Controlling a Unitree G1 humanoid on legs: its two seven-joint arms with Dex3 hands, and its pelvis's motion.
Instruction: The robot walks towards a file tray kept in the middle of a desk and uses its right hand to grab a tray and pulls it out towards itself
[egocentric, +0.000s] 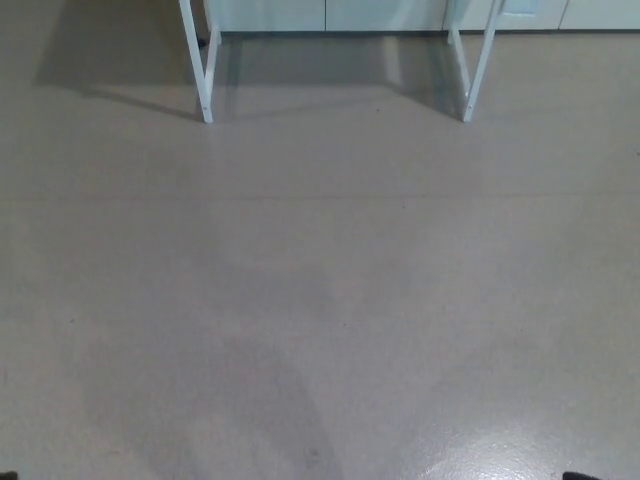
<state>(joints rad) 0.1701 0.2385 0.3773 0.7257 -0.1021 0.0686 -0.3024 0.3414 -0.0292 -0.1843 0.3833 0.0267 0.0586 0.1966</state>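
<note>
Grey floor (320, 300) (faint shadows), white desk legs (205, 70) near pale wall; hands unseen, state unknowable.

The floor (320, 300) is showing a plain grey-beige, mottled with soft darker shadows. Two white desk legs (205, 70) are standing out, pale greenish-white cabinet fronts (330, 14) running behind them.

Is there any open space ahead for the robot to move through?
Yes: bare floor fills nearly the whole view. The only crowded strip is along the top, where two white desk legs stand before pale cabinets. No robot hand shows.
</note>
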